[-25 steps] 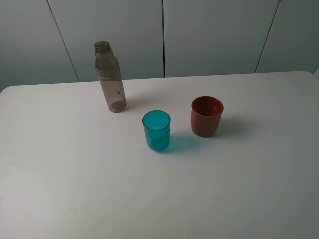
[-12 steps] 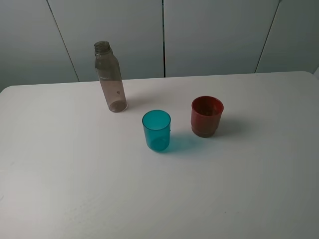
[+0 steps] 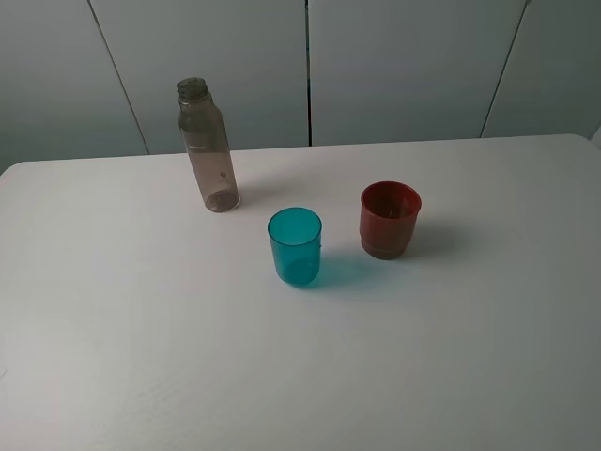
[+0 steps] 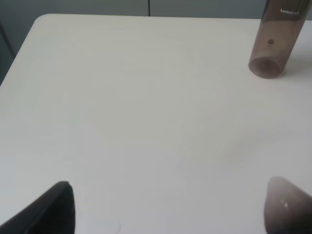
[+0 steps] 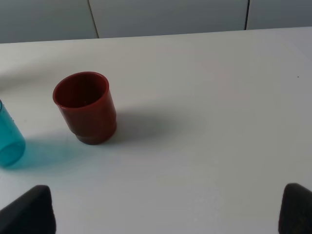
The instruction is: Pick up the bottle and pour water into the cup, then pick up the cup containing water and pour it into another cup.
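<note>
The clear grey bottle [image 4: 273, 46] stands upright on the white table [image 3: 141, 329], its long axis vertical, ahead of the left gripper [image 4: 168, 207] and off toward its right-hand finger, well apart from it. That arm looks the nearer one for the first pick. Its jaws stand wide with nothing between them, the arm raised and drawn back, looking forward over the tabletop. The right gripper [image 5: 168, 207] is also spread wide and empty, and the red-brown cup [image 5: 87, 107] sits ahead of it toward its left finger, with the teal tumbler [image 5: 9, 139] just beyond that.
</note>
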Controlling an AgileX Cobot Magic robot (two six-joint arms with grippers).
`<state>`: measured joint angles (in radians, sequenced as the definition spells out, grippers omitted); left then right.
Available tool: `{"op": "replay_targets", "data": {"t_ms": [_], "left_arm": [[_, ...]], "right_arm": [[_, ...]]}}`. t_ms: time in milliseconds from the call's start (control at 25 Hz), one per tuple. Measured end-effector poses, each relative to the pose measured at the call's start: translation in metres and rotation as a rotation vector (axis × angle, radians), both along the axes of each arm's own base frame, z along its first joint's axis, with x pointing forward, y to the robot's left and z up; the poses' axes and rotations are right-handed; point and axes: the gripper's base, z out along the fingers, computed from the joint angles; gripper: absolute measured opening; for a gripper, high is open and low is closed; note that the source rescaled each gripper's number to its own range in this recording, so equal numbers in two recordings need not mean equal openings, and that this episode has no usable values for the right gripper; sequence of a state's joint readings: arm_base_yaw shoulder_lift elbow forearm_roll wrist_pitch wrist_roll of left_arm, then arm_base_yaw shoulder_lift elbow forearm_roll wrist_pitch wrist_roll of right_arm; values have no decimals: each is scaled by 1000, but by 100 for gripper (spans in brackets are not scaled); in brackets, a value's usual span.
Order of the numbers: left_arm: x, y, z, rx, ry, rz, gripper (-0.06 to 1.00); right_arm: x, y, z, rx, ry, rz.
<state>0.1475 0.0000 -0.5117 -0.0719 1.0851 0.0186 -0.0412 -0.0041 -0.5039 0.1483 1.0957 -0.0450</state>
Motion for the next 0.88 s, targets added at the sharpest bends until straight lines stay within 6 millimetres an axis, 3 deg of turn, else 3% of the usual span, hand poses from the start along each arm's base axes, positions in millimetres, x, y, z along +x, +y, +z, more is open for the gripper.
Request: {"op": "replay_targets", "data": {"t_ms": [880], "left_arm": [[0, 0, 0, 7, -1, -7, 97]], "right_arm": [[0, 0, 0, 0, 0, 0]]}}
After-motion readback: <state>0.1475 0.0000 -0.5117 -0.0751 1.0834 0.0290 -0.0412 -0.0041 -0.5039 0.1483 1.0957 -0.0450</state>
